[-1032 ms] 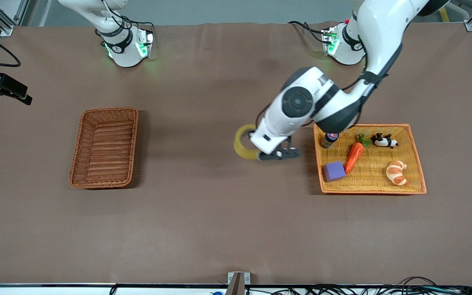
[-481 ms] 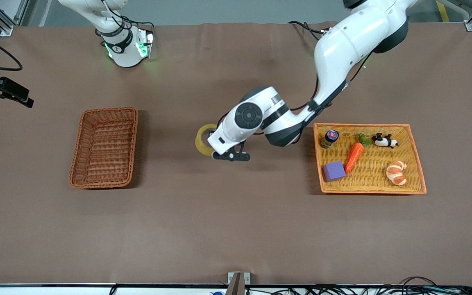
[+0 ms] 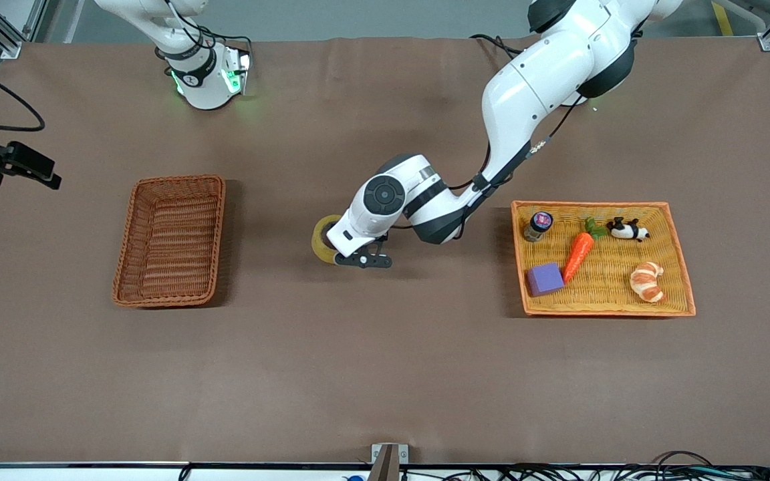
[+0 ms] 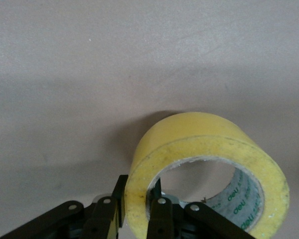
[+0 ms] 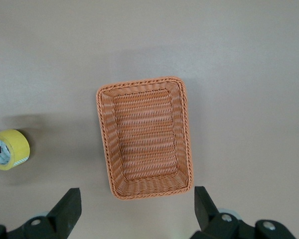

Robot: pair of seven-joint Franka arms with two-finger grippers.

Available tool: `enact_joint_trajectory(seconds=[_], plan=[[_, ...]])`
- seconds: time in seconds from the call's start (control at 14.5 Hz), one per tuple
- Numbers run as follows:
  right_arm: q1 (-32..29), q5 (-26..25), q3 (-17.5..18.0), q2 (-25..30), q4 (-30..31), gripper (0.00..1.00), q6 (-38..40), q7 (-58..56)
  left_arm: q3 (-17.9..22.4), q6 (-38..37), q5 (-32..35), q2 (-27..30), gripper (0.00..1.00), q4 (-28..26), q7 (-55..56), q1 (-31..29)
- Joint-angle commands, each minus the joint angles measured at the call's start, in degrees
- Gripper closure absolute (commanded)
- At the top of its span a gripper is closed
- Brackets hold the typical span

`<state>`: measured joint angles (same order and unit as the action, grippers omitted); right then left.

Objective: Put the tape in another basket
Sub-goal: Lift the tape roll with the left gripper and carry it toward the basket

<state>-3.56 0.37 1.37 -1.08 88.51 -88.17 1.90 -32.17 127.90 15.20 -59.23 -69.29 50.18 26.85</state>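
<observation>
1. The tape [image 3: 323,239] is out of the orange-yellow tray [image 3: 682,267] and hangs in the left claw [image 3: 338,250], over bare counter [image 3: 385,374] between the tray and the reddish-brown basket [image 3: 170,240].

2. My reading is that pickup is done and the roll is being set down on the bare counter. What remains is letting go of the roll here, short of the basket, for the right claw to take.

3. In the left wrist view the left claw [image 4: 134,211] is clamped on the tape [image 4: 209,164]: 1 finger sits inside the core and the other against the outer yellow face, pinching the roll's wall. The ring is held roughly flat, its open hole facing up.

4. The right claw [image 5: 134,209] is high over the counter at the right arm's end, above the basket [image 5: 144,137], which shows empty in the right wrist view. Its 2 fingers stand wide apart and hold nothing. This arm is moving.

5. In the tray lie 5 things: a small jar [image 3: 537,226], a carrot [image 3: 579,252], a panda figure [image 3: 625,230], a purple block [image 3: 545,278] and a croissant [image 3: 648,280]. None touches either claw.

6. A risk I judge: the roll is gripped by 1 wall only, so it could swing or slip on release.
</observation>
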Motion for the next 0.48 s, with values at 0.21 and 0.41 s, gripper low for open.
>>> enact_joint_trajectory(seconds=[0.21, 0.41], plan=[[0.8, 0.0, 0.1, 0.2, 1.4, 0.0, -1.9, 0.7, 0.5, -0.6, 0.9, 0.7, 0.05, 1.1, -1.5, 0.1], [2.7, 0.0, 0.1, -0.2, 2.5, 0.0, -3.8, 0.7, 0.5, -4.0, 0.5, 4.8, 0.0, 0.4, -1.4, -0.9]])
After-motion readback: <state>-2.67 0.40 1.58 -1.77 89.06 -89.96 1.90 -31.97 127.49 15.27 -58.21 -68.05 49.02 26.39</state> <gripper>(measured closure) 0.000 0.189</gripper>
